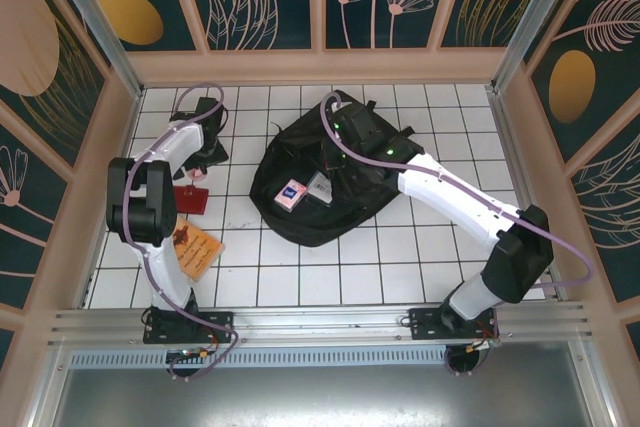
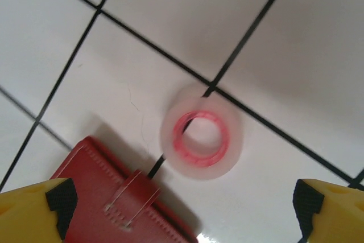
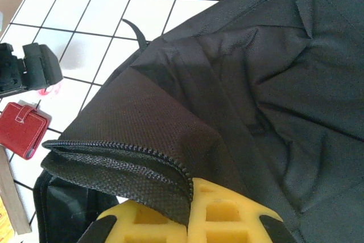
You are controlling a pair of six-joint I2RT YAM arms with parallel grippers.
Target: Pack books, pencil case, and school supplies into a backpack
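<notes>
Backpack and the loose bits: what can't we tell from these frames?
- Inside of the backpack: right wrist view, just a dark gap under the zip flap; top view, the right arm covers part.
- Red case: left wrist view, cut by the bottom edge.
- Pink pack in the backpack: top view, too small to read.
- Orange booklet: top view, left arm overlaps its edge; cover too small to read.
</notes>
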